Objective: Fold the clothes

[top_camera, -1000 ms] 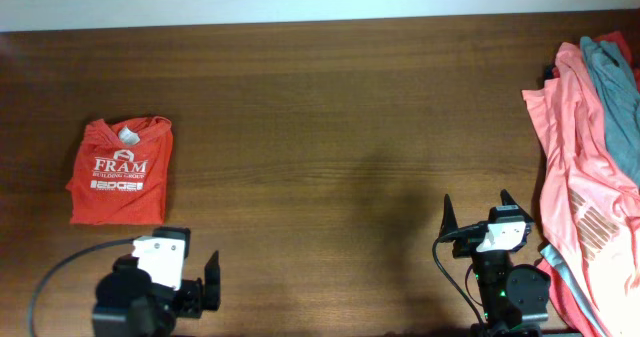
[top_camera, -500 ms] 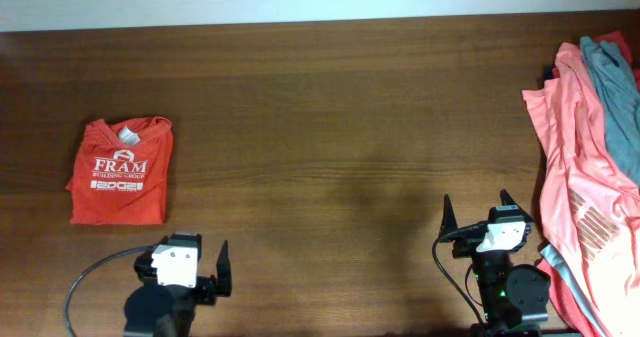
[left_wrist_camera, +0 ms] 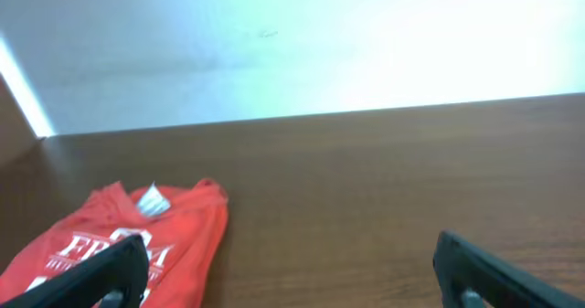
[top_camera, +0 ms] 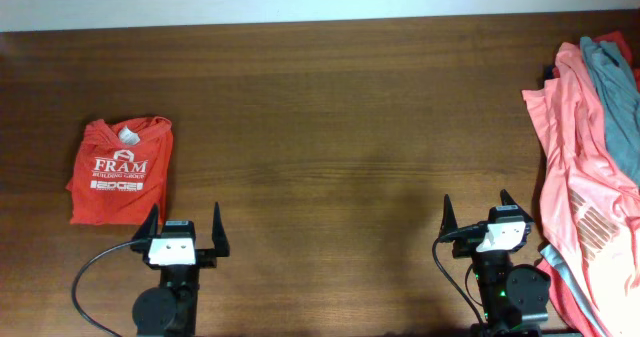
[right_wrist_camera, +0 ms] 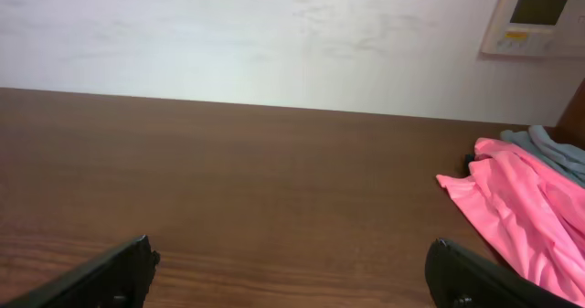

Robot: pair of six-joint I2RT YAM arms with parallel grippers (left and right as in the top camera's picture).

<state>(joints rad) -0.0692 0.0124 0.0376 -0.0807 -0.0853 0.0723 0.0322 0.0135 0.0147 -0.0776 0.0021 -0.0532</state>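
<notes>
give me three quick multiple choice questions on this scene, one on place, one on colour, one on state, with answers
1. Where on the table does the folded FRAM T-shirt lie?
A) centre B) left side C) right side
2. What colour is the largest unfolded shirt?
A) salmon pink B) green C) black
3. How is the left gripper?
A) shut on the T-shirt B) shut, empty C) open, empty

Answers:
1 B, the overhead view shows it near the left edge.
2 A, it spreads pink down the right side.
3 C, its jaws stand apart with nothing between them.
</notes>
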